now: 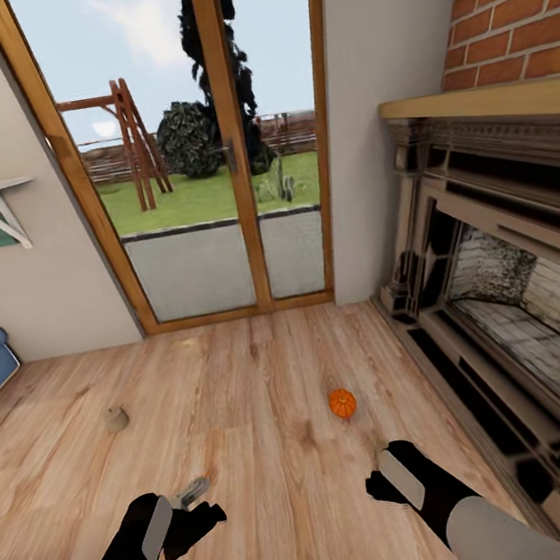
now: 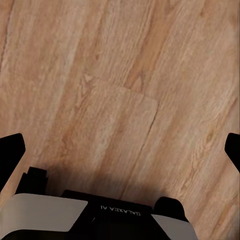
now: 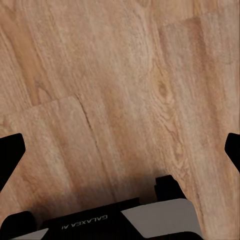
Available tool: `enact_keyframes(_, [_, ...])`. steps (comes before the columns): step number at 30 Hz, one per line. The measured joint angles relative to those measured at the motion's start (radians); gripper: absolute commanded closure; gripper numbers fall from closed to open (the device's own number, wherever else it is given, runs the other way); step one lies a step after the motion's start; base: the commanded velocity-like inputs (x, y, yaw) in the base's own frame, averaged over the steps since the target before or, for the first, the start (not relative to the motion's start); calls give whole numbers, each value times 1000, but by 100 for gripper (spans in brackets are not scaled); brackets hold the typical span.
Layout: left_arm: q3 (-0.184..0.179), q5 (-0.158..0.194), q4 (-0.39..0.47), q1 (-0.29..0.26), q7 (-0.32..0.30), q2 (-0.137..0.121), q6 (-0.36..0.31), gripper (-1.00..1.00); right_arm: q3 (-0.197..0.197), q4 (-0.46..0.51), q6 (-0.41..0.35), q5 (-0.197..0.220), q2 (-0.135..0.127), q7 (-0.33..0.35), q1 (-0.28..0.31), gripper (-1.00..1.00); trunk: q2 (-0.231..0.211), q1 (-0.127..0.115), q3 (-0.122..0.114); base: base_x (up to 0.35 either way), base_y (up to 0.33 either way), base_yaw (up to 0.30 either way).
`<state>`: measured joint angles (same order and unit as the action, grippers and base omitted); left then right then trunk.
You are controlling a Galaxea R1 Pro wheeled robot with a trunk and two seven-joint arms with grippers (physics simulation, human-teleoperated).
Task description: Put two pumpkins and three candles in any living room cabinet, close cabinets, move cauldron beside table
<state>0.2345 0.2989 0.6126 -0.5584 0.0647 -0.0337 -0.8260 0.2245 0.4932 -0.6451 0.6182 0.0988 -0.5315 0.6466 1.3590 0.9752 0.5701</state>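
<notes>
I see the pumpkin (image 1: 342, 403) on the floor just ahead of my right gripper (image 1: 380, 474) and slightly inboard — the nearer arm — while both it and the left gripper (image 1: 196, 503) hang wide open, empty.

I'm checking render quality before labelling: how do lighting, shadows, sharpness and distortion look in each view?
Head view: even, soft daylight, no glare; the pumpkin and candle cast only faint contact shadows on the floor; door frame and walls lean outward, a wide-angle effect. Left wrist view: sharp wood grain, a dark shadow near the gripper body. Right wrist view: the same, grain slightly softer.
</notes>
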Motion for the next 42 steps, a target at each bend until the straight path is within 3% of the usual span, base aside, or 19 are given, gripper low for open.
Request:
enact_keyframes(11, [1, 1, 2, 0, -3, -2, 3, -100, -1, -13, -49, 7, 1, -6, 76, -100, 0, 0, 0, 308, 0, 0])
enact_keyframes(17, [2, 1, 6, 0, -5, -3, 4, -100, 1, -13, -82, 0, 1, -5, 83, -100, 0, 0, 0, 329, 0, 0])
enact_keyframes(42, [11, 2, 10, 0, -8, -3, 5, -100, 3, -12, -82, -3, -13, -7, 84, -100, 0, 0, 0, 240, 95, 0])
